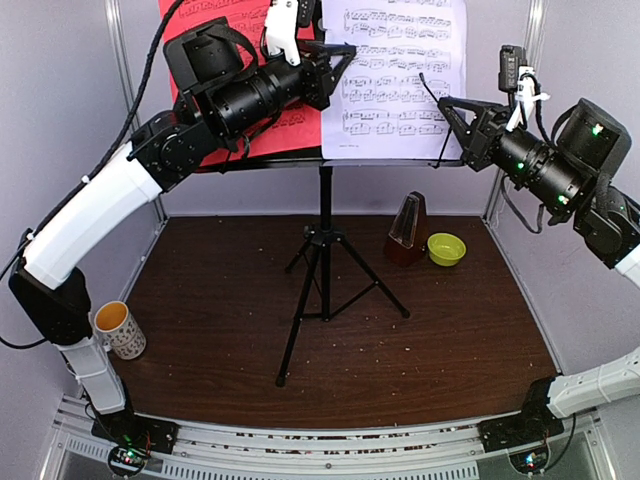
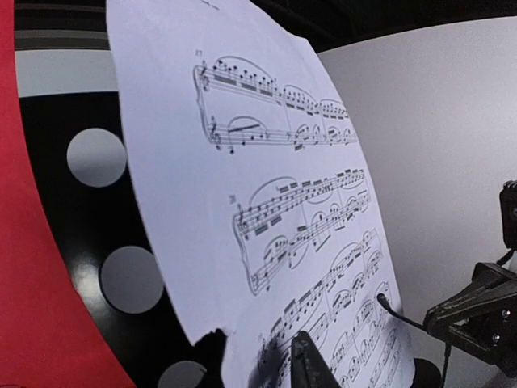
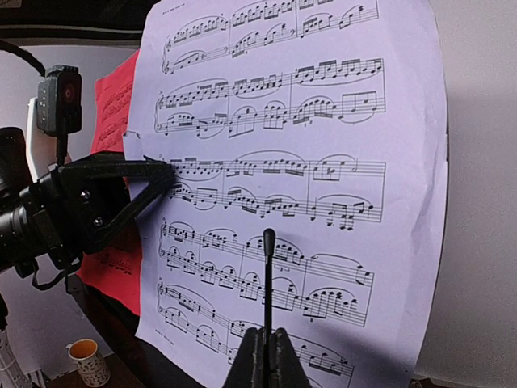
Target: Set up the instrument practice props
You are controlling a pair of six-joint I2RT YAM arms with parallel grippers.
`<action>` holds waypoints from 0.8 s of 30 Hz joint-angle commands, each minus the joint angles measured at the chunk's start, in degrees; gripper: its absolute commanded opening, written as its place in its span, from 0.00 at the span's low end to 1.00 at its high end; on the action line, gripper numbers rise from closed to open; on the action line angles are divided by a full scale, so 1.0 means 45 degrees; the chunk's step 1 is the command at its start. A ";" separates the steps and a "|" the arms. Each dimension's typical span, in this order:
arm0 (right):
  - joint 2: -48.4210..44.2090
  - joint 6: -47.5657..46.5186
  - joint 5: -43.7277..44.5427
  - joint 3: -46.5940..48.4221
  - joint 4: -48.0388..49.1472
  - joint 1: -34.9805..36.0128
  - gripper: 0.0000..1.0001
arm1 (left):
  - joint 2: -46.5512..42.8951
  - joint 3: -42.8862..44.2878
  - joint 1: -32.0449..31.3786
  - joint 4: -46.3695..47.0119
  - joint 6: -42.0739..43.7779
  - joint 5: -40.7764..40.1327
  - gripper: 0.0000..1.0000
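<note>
Well, left gripper (image 3: 171, 170): narrow, at the white sheet (image 1: 400, 70), left edge; holding it or not, cannot tell.
Right gripper (image 1: 443, 103): closed, before the sheet's right side.
Red sheet (image 1: 300, 125): left of white.

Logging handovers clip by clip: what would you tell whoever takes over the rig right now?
Left gripper: tips at the white sheet's left edge; grip unclear.
Right gripper: shut, by that sheet's right side.
Music stand upright on the table, red sheet and white sheet side by side on it; metronome on the table beside the yellow-green bowl.
Done: stand up, both sheets on.
Left: likely back both arms away.
</note>
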 commanded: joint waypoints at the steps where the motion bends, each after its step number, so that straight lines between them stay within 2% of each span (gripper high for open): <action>1: -0.0297 -0.0174 -0.0234 -0.0113 0.0310 0.0085 0.03 | -0.0421 -0.0247 0.0044 0.0388 -0.0124 0.0073 0.26; 3: -0.0296 -0.0123 -0.0190 -0.0123 0.0281 0.0079 0.13 | -0.0499 -0.0240 0.0037 0.0386 -0.0104 0.0123 0.30; 6: -0.0311 -0.0095 -0.0211 -0.0138 0.0280 0.0082 0.21 | -0.0635 -0.0217 0.0025 0.0313 -0.0017 0.0226 0.39; 14: -0.0397 0.0004 -0.0173 -0.0206 0.0238 0.0081 0.25 | -0.1136 -0.0207 0.0022 -0.0024 0.0315 -0.0078 0.51; 18: -0.0542 -0.0010 -0.0098 -0.0338 0.0359 0.0074 0.27 | -0.1522 -0.0206 0.0035 -0.0273 0.0583 -0.0322 0.54; 24: -0.0696 -0.0031 0.0002 -0.0426 0.0448 0.0074 0.36 | -0.1907 -0.0020 0.0035 -0.1019 0.0939 -0.0506 0.58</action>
